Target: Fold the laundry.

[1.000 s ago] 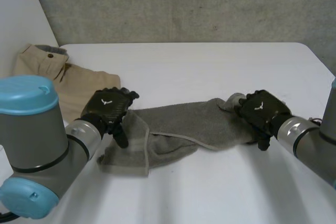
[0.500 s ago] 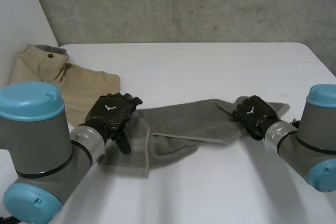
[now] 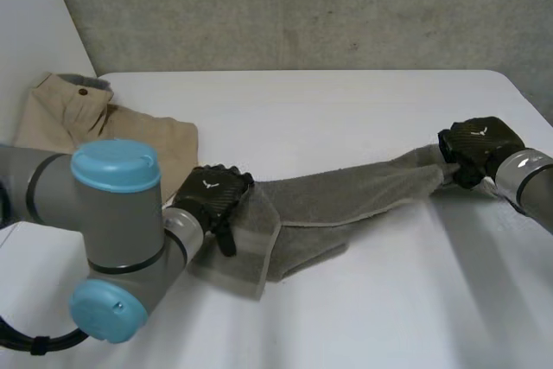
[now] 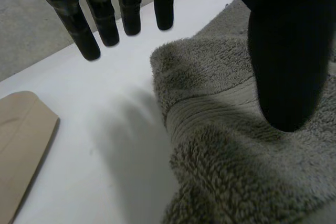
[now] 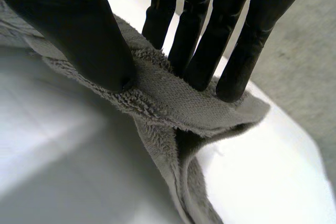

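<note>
White table [image 3: 346,110] carried the grey towel [image 3: 346,200] across lower-centre frame, long axis running from lower left up to the right edge, left end bunched. Tan trousers [image 3: 130,140] lay at the left edge, near that end. Right hand [image 3: 479,146] pinched the right end between thumb and fingers; left hand [image 3: 212,196] sat straight-fingered at the bunched end, gripping nothing.

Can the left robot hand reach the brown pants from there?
Probably yes: the left robot hand sits open at the towel's end, gripping nothing, and the brown pants lie close beside it with only bare table between.
</note>
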